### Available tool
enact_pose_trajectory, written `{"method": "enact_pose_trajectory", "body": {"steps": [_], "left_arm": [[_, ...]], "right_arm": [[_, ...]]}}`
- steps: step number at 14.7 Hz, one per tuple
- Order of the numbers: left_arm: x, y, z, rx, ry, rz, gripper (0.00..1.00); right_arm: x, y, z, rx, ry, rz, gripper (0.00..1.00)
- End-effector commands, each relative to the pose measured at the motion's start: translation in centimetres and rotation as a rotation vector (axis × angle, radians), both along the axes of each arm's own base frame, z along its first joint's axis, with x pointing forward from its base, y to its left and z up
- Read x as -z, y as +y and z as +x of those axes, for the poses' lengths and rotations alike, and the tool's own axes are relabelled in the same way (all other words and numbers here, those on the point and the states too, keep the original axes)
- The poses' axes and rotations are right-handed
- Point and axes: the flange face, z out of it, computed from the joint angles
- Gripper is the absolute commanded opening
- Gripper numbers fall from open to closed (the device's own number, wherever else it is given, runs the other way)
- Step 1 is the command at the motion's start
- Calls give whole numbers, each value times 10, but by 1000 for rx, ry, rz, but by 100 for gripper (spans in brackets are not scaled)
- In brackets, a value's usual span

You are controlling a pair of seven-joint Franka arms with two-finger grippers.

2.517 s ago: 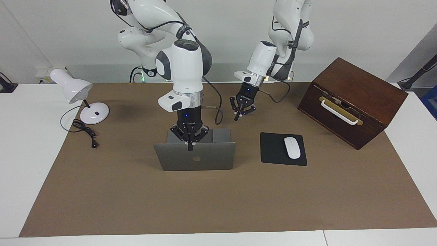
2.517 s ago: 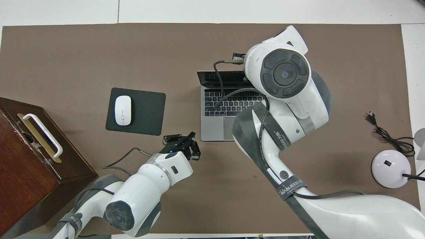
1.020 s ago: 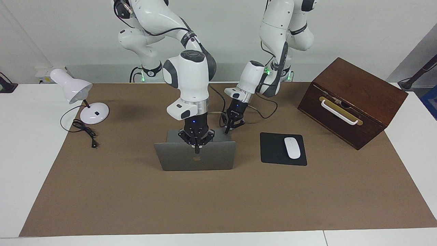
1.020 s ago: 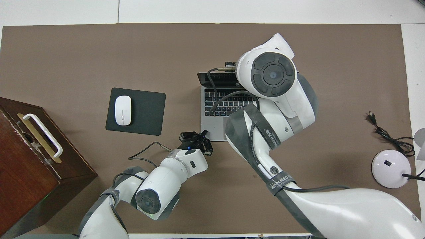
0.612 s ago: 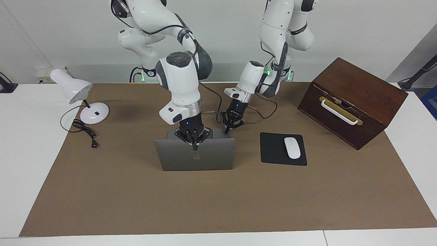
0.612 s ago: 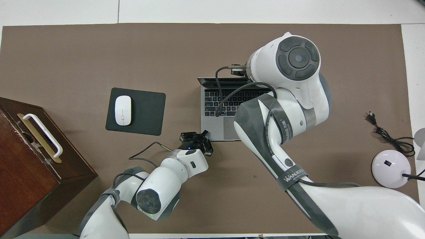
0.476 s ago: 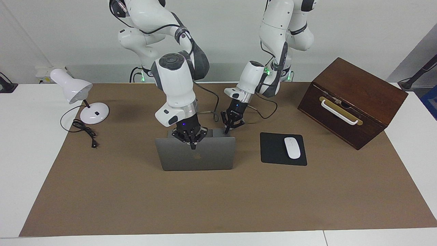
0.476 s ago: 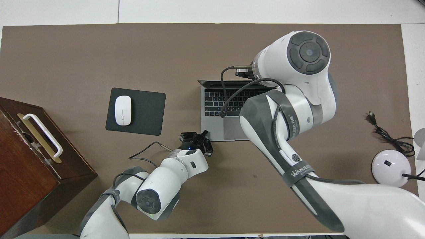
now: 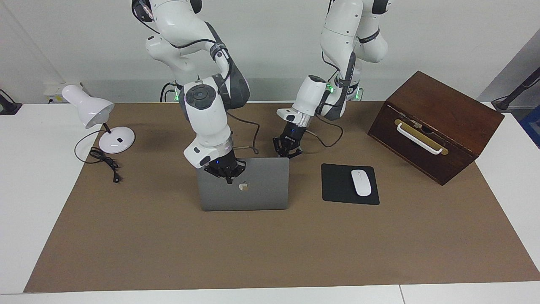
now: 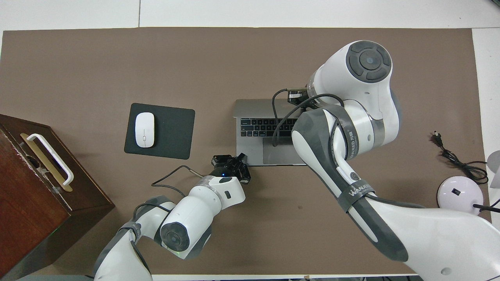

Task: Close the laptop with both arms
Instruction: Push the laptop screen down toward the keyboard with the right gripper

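The silver-grey laptop [image 9: 253,194] stands open on the brown mat, its lid with the apple logo tilted far over toward the robots. In the overhead view the lid [image 10: 254,106] covers the keyboard's farthest rows. My right gripper [image 9: 228,177] is shut, and its tip presses on the lid's outer face close to the top edge. In the overhead view my own right arm hides it. My left gripper [image 9: 283,154] is shut and sits at the base's corner nearest the robots, toward the left arm's end. It also shows in the overhead view [image 10: 233,159].
A black mouse pad [image 9: 337,185] with a white mouse [image 9: 361,182] lies beside the laptop toward the left arm's end. A brown wooden box [image 9: 438,122] stands past it. A white desk lamp [image 9: 90,110] and its cable [image 9: 105,162] are at the right arm's end.
My right gripper has pushed the lid from near upright down toward the robots, so less keyboard shows. My left gripper came to the base's corner and has stayed there.
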Motion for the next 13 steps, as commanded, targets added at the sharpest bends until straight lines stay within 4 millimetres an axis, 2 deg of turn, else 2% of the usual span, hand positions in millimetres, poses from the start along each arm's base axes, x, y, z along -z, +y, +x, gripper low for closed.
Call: {"method": "enact_pose_trajectory", "body": {"steps": [1, 6, 7, 10, 13], "left_arm": [[14, 0, 2, 33, -15, 31, 0], [18, 0, 1, 37, -11, 38, 0], [18, 0, 1, 38, -11, 38, 0], [19, 0, 1, 38, -10, 39, 0], [30, -2, 2, 44, 0, 51, 0]], "right_arm": [[9, -6, -5, -28, 45, 15, 0], [34, -7, -3, -30, 69, 8, 0], [38, -14, -1, -21, 75, 6, 0], [57, -14, 2, -25, 101, 55, 0], [66, -15, 2, -23, 93, 54, 0]]}}
